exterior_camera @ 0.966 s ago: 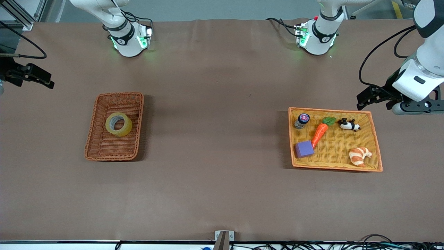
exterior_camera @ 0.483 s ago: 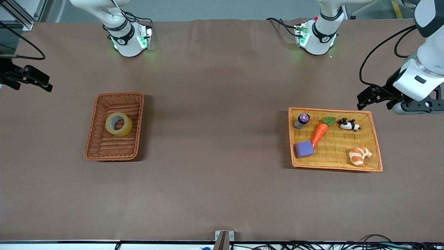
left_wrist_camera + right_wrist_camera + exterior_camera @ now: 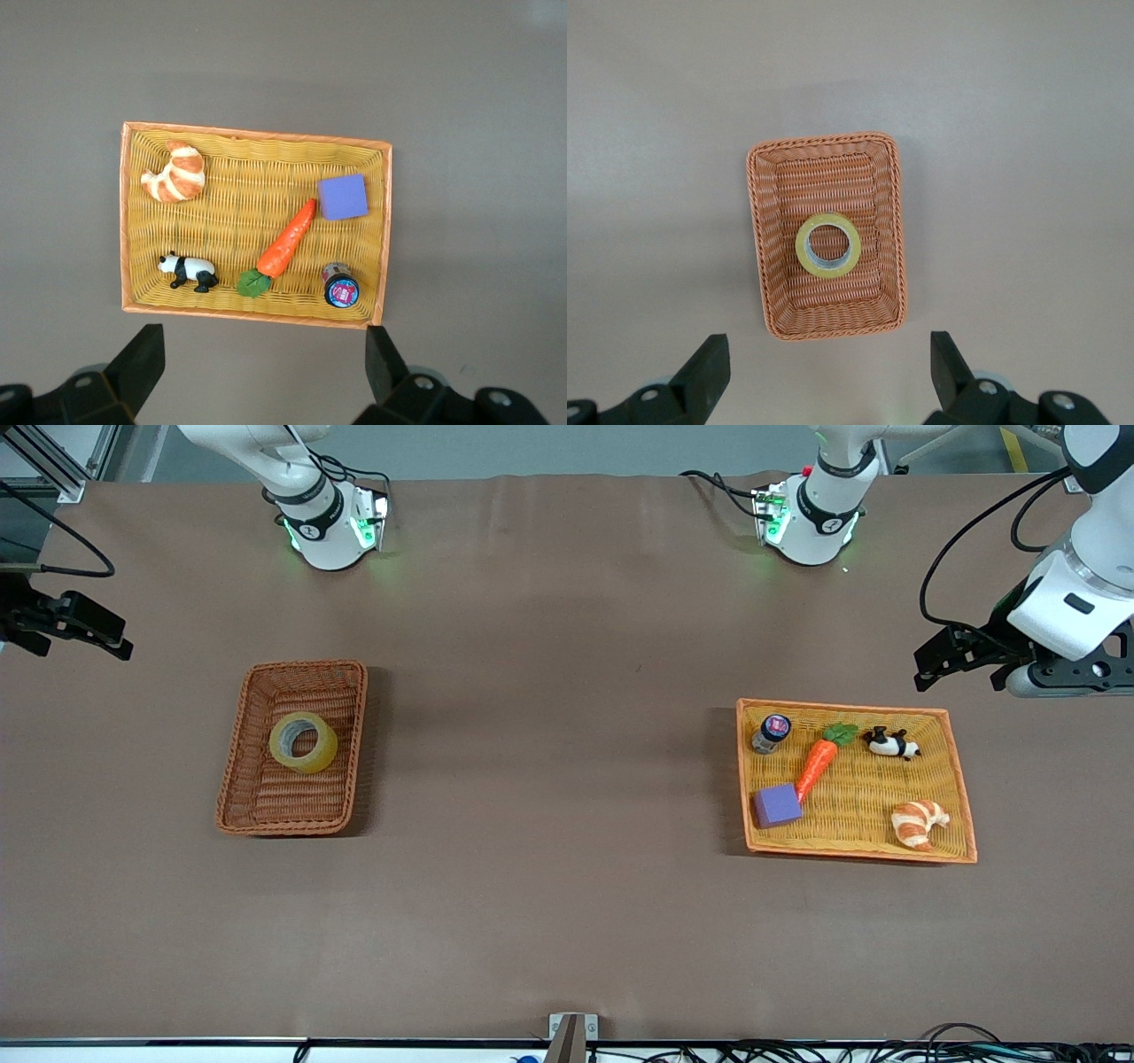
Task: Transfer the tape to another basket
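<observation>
tape in the wicker basket, both end effectors up and empty

lying flat in the reddish-brown wicker basket point(image 3: 292, 748), toward its end farther from the front camera: the tape point(image 3: 303, 742), a yellowish roll with a grey core, hole facing up. standing on the brown bench point(image 3: 549, 779) toward the right arm's end, that basket. toward the left arm's end, well apart from it, a wider yellow-orange woven tray point(image 3: 961, 797). inside the tray: a small dark jar with a red label point(image 3: 772, 732), an orange toy carrot point(image 3: 820, 758) with green leaves, a black-and-white toy panda point(image 3: 890, 743), a purple block point(image 3: 777, 806) touching the carrot's tip, and a toy croissant point(image 3: 919, 823) nearer the front camera.

hanging high over the bench edge at the right arm's end: right end effector point(image 3: 75, 631), fingers spread wide, holding nothing, looking down on basket and tape in the wrist view. up over the bench beside the tray at the left arm's end: left end effector point(image 3: 952, 657), fingers likewise spread wide and empty.
</observation>
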`<state>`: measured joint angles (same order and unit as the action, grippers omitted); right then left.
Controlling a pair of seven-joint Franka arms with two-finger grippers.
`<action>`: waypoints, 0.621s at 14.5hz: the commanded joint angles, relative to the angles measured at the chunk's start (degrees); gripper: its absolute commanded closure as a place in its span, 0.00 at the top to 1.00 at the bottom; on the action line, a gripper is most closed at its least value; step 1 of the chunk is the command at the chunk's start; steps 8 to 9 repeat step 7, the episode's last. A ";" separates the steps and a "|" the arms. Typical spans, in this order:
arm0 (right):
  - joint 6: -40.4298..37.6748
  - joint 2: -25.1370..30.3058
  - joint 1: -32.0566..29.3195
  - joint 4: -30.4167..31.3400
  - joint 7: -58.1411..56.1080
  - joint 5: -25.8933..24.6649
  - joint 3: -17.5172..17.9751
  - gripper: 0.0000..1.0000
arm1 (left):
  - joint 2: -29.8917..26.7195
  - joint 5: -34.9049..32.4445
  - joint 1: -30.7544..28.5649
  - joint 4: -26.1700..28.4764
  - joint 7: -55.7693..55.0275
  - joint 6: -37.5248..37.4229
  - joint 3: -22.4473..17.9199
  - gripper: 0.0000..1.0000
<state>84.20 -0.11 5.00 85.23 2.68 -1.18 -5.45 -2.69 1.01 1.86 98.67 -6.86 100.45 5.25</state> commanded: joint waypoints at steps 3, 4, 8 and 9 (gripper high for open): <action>0.08 0.73 -1.04 0.38 -0.84 0.83 0.53 1.00 | 0.14 1.01 0.25 -0.31 0.11 -0.07 -0.68 1.00; 0.17 0.73 -1.04 0.46 -0.83 0.92 0.53 1.00 | 1.10 1.01 0.33 -1.36 -0.08 -0.07 -0.68 1.00; 0.43 0.73 -0.96 0.38 -0.83 0.83 0.53 1.00 | 4.97 0.66 0.86 -3.82 -0.52 0.45 -0.68 1.00; 0.43 0.73 -0.96 0.38 -0.83 0.83 0.53 1.00 | 4.97 0.66 0.86 -3.82 -0.52 0.45 -0.68 1.00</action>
